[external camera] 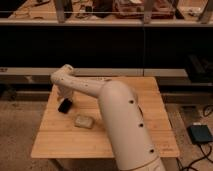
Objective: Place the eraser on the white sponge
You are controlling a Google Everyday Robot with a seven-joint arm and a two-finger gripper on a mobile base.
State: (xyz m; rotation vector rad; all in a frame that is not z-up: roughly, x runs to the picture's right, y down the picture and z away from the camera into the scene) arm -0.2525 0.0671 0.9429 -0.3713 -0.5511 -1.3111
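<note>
I see the flat black rect. eraser [64,105] on the wood-plank table [55,141], near the soft cream white sponge [84,120], not touching. Smooth white arm [120,115] reaches far-left w/ elbow bent; gripper [62,95] points down just above the eraser, fingers spread.

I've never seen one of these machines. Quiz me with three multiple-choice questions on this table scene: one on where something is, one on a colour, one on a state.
1. Where is the eraser?
A. on the white sponge
B. on the wooden table, apart from the sponge
C. on the floor

2. What colour is the eraser?
A. black
B. green
C. red

3. What is on top of the sponge?
A. nothing
B. the eraser
C. a cup

Answers:
1. B: bare wood shows between the eraser and the sponge.
2. A: it shows as a dark black block against the light wood.
3. A: the sponge's top is bare; the gripper is open right over the eraser, away from the sponge.
</note>
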